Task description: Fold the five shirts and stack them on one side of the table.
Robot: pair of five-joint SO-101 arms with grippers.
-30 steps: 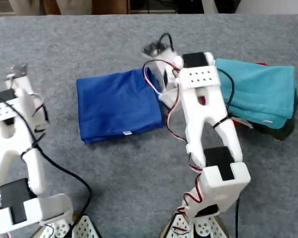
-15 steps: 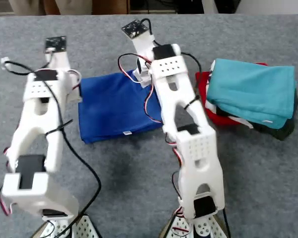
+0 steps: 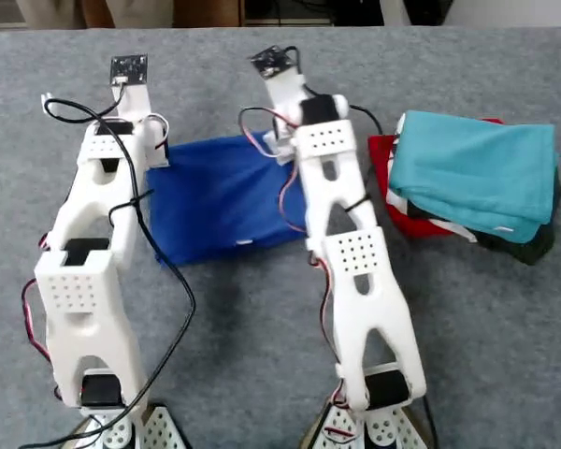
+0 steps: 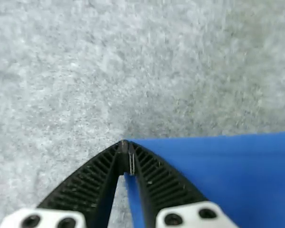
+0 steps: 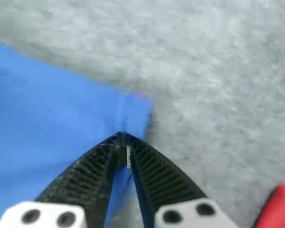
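**Both grippers closed and empty at far corners of blue shirt**

Blue shirt (image 3: 226, 201) lies folded and flat on grey table (image 3: 262, 355), between the two arms. Left gripper (image 4: 126, 146) sits at the shirt's far left corner, fingers pressed together with nothing between them. Right gripper (image 5: 123, 138) is at the far right corner, fingers also closed and empty, touching blue cloth, with the fabric slightly bunched at the tips. On the right side of the table, well apart from the blue shirt, is a stack: teal shirt (image 3: 472, 168) on top, red shirt (image 3: 389, 192) beneath it, dark shirt (image 3: 535, 245) at the bottom.
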